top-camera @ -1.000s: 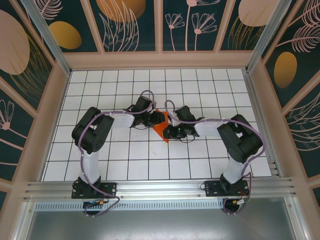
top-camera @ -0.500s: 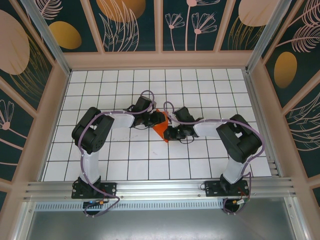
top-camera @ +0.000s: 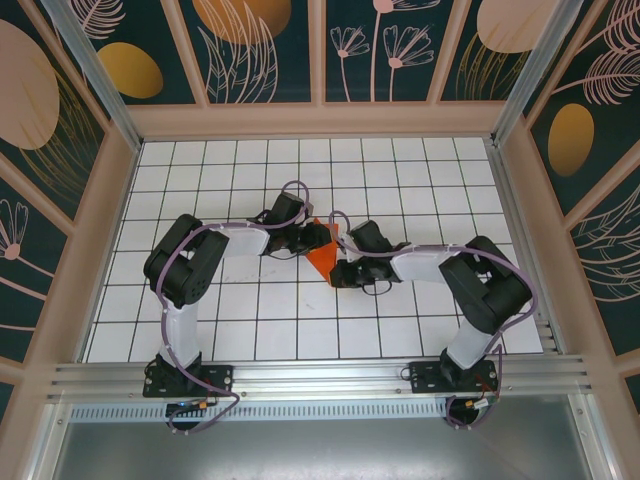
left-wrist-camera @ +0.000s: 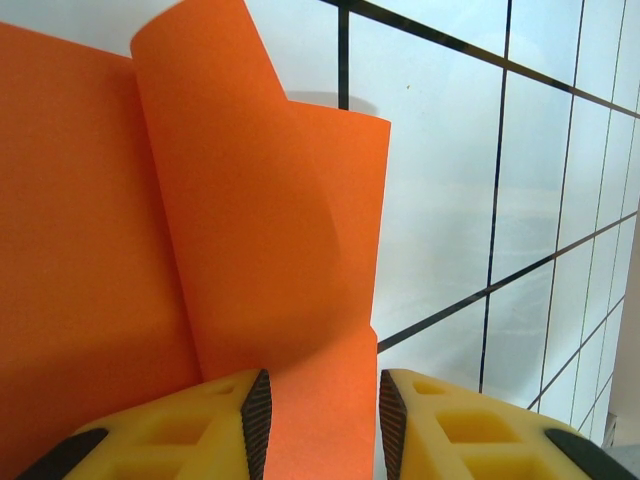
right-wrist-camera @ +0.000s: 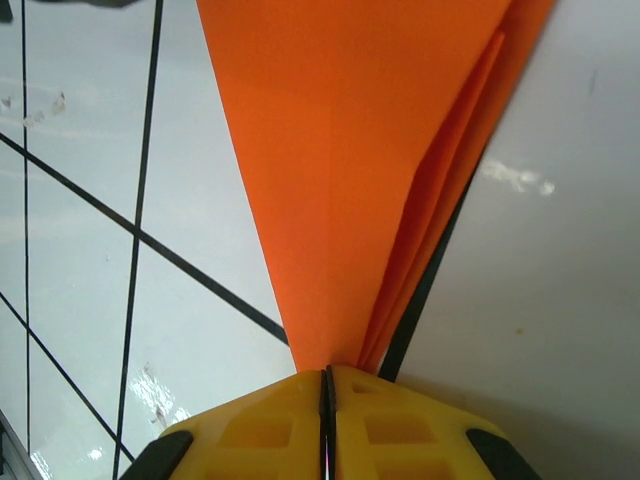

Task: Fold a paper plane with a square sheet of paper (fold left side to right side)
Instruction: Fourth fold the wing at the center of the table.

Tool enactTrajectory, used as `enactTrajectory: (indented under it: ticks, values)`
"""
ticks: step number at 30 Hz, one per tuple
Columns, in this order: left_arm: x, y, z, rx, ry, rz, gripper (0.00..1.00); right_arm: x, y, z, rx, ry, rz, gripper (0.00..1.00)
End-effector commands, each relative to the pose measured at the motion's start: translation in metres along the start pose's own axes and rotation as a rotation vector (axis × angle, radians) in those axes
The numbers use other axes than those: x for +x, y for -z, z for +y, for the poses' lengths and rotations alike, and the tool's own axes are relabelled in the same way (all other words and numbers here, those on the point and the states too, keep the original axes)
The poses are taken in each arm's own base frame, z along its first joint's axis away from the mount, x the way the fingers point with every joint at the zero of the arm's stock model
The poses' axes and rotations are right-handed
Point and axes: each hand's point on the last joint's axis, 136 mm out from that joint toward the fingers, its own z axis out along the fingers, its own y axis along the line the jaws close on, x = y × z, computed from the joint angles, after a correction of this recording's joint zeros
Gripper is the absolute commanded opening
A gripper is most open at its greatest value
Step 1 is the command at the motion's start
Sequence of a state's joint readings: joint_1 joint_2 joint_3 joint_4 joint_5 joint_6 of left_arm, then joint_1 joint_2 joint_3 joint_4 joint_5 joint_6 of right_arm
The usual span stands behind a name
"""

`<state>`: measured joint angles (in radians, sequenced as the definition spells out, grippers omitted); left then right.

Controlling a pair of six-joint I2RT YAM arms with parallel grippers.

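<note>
Top external: a white, black-gridded table, walled by teal floral panels, holds the orange sheet of paper at centre. The left gripper stands parted around a curled flap; the right gripper pinches the sheet's tip.

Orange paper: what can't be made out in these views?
Top view: orange paper outline and folds, mostly under left arm and right arm, too small.
Left wrist: paper runs off left and top edges; curled flap hides what's beneath.
Right wrist: tip hidden inside the shut right pincer; far end cut by top edge.
</note>
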<state>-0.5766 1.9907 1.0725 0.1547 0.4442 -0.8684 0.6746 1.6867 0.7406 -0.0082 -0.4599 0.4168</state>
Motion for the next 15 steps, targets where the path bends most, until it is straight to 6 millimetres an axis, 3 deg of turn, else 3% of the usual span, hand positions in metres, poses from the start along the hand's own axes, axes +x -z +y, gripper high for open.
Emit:
enactTrajectory:
  ticks: [1, 5, 13, 15]
  values:
    - [0.017, -0.011, 0.048, -0.154, 0.040, 0.031, 0.37, 0.057, 0.003, -0.022, 0.092, -0.061, 0.181, 0.11]
    - [0.018, -0.010, 0.047, -0.152, 0.041, 0.031, 0.37, 0.036, 0.016, -0.006, 0.038, -0.041, 0.104, 0.12]
    - [0.017, -0.008, 0.045, -0.146, 0.040, 0.025, 0.37, -0.029, 0.068, 0.035, -0.082, 0.013, -0.145, 0.13]
    - [0.016, -0.008, 0.044, -0.142, 0.041, 0.025, 0.37, -0.039, 0.069, 0.043, -0.102, 0.027, -0.173, 0.14]
